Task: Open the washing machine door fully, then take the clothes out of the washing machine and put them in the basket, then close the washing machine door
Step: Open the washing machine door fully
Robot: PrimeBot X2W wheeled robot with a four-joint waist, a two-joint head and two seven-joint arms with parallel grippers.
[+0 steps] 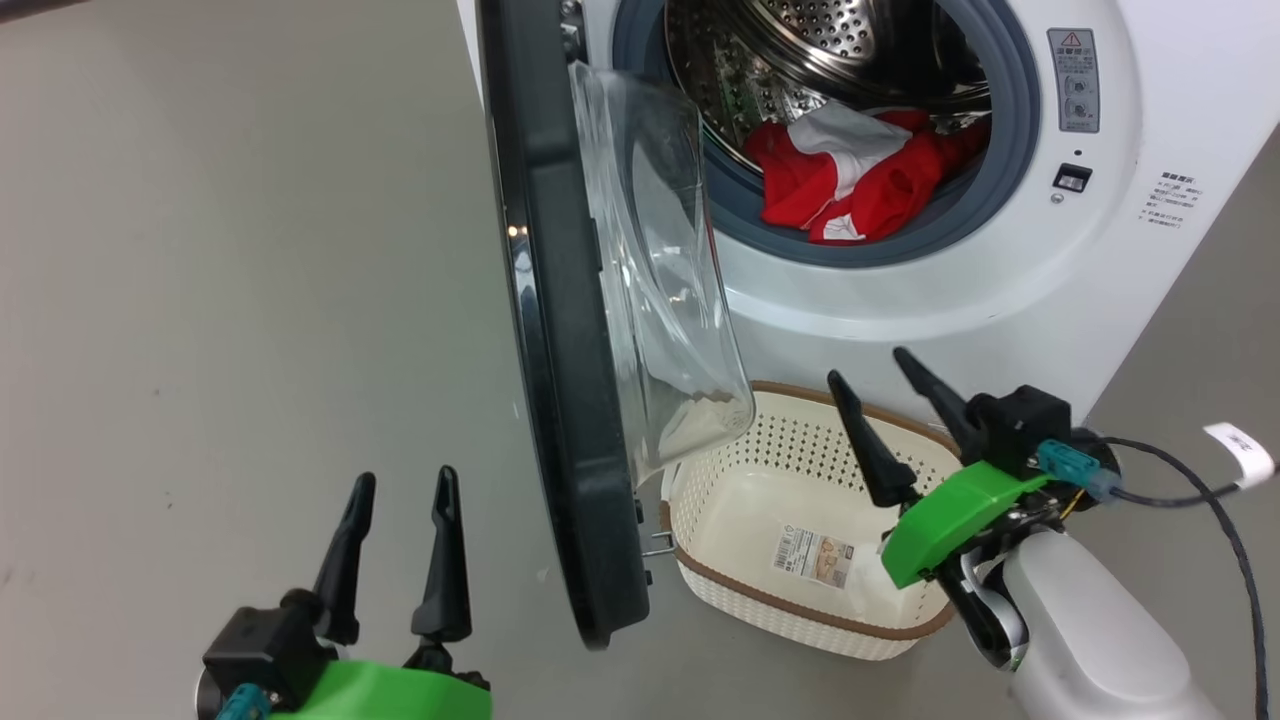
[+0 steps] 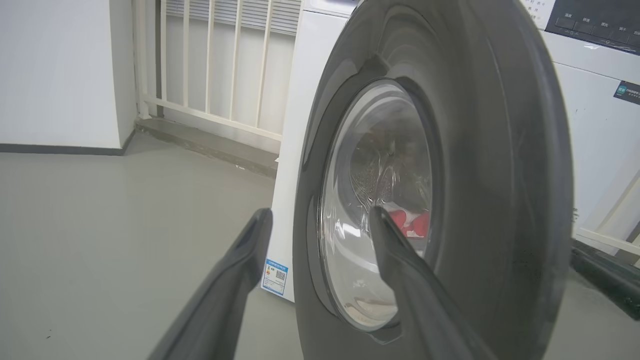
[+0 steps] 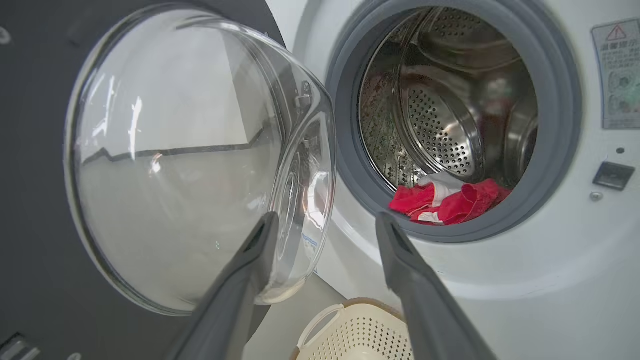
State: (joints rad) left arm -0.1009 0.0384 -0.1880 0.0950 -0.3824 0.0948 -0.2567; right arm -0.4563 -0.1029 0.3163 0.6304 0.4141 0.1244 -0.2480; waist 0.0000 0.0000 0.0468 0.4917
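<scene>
The washing machine door (image 1: 560,420) stands swung out, edge-on to the head view, its glass bowl (image 1: 660,290) facing the drum. Red and white clothes (image 1: 860,175) lie at the front of the steel drum (image 3: 440,125) of the white washing machine (image 1: 1120,270). The cream basket (image 1: 800,460) sits on the floor below the opening, with just a paper label inside. My right gripper (image 1: 865,365) hangs open over the basket, pointing toward the drum. Left of the door, my left gripper (image 1: 405,480) is open on the door's outer side (image 2: 500,175), holding nothing.
Grey floor (image 1: 220,300) stretches to the left of the door. A black cable (image 1: 1200,480) with a white tag trails from my right wrist. In the left wrist view a white railing (image 2: 220,60) and wall stand behind the machine.
</scene>
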